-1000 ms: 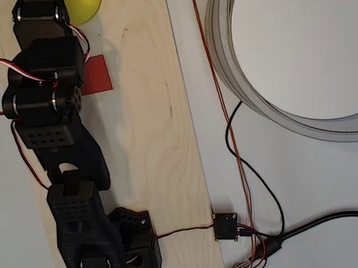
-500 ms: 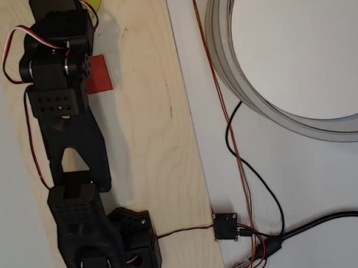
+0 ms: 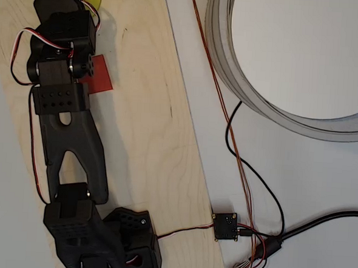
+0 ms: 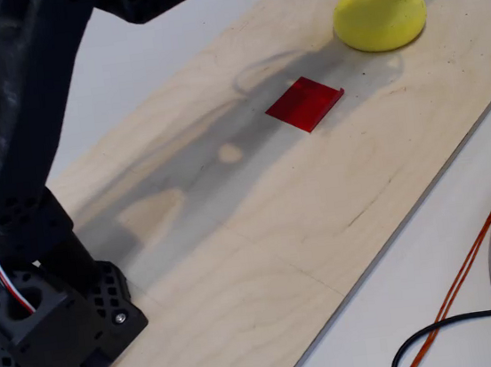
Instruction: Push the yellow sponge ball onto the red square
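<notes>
Bright yellow sponge ball, orange-red square, pale wood-grain board, black arm with red and white wires, white table.

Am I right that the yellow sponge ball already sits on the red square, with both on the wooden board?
Not quite. In the fixed view the yellow sponge ball lies apart from the red square, with bare wood between them. Both do rest on the wooden board.

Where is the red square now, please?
In the fixed view the red square lies flat on the wooden board, apart from the yellow sponge ball, which sits up and slightly to its left.
</notes>
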Robot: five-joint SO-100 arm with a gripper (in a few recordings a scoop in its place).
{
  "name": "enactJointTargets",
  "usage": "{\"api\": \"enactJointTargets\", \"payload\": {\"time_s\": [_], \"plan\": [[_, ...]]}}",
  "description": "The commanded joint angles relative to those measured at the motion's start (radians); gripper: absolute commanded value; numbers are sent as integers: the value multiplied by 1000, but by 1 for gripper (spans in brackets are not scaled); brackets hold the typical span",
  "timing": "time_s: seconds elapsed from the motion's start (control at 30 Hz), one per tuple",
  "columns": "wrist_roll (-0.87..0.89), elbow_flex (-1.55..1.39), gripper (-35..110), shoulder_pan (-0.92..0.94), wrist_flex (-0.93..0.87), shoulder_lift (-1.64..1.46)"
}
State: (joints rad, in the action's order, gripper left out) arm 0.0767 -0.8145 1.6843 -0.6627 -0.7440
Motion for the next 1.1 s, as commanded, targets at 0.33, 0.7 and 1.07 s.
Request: {"api": "enactJointTargets", "payload": {"time_s": [0.33,0.7,1.07], "plan": [[-6,-186,20,-5,196,-104],[61,-397,20,-29,321,-107],[202,-558,18,-49,345,-132]]}}
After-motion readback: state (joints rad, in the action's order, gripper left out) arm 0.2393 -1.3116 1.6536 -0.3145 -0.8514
